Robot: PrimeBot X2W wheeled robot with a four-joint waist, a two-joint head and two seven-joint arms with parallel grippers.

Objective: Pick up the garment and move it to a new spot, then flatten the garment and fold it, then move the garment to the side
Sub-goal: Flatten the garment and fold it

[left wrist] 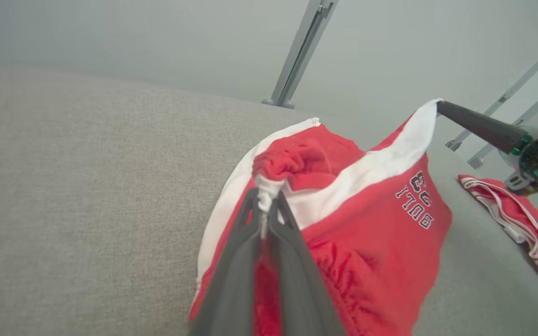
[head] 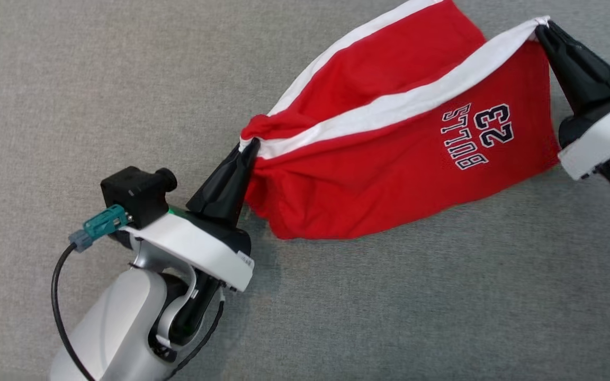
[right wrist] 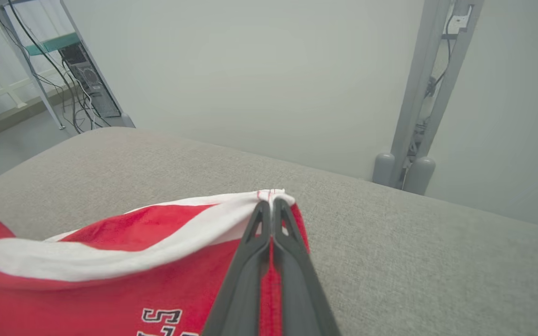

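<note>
The garment (head: 389, 159) is a pair of red shorts with white side stripes and "BULLS 23" printed on one leg. It hangs stretched between my two grippers above the grey padded surface (head: 125, 79), its lower part sagging toward the surface. My left gripper (head: 252, 144) is shut on a bunched corner of the white stripe, seen close up in the left wrist view (left wrist: 264, 198). My right gripper (head: 540, 24) is shut on the other end of the same stripe, the pinch showing in the right wrist view (right wrist: 272, 203). The garment (right wrist: 110, 261) drapes away to the left there.
A second red garment with white striped trim (left wrist: 521, 219) lies on the surface at the right of the left wrist view. Grey metal frame posts (right wrist: 418, 93) and a pale wall stand beyond the surface's far edge. Cables and a rack (right wrist: 82, 74) stand at the far left.
</note>
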